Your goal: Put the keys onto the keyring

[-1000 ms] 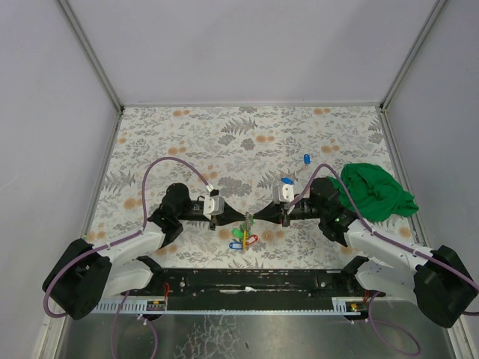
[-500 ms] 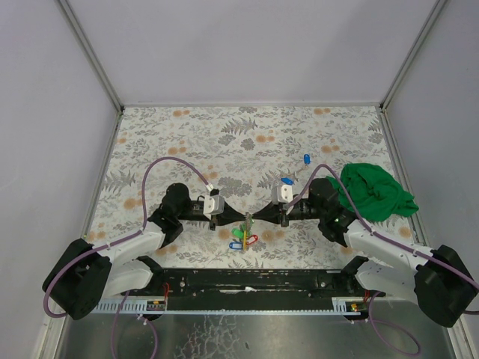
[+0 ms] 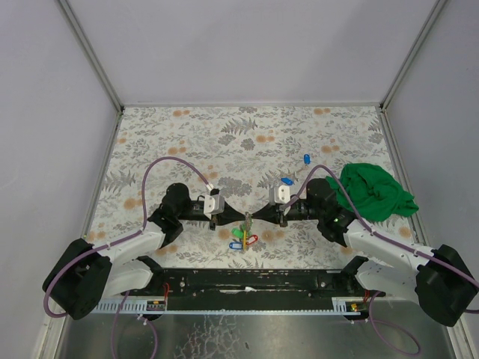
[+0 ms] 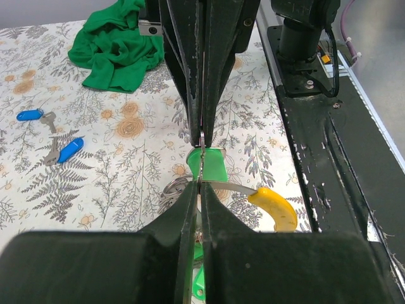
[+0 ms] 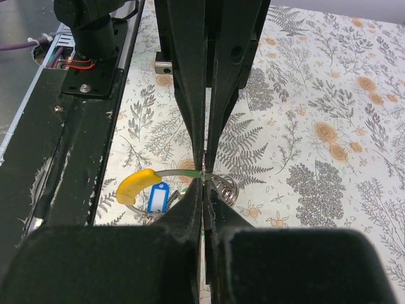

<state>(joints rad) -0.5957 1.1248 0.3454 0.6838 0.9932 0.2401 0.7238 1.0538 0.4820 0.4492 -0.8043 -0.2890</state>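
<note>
Left fingers (image 4: 185, 212) and right fingers (image 5: 190, 212) pinch shut on the keyring (image 5: 174, 171), tip to tip. They hide a little of it.

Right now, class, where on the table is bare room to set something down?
Free: far half of the table, by the back wall. Crowded: near centre, left gripper and right gripper pinching the keyring; cloth and blue keys at right.

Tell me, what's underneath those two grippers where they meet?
The keyring, apparently pinched by the left gripper and right gripper, with keys tagged red, blue and green. The grippers hide part of the ring, so which keys are threaded is unclear.
</note>
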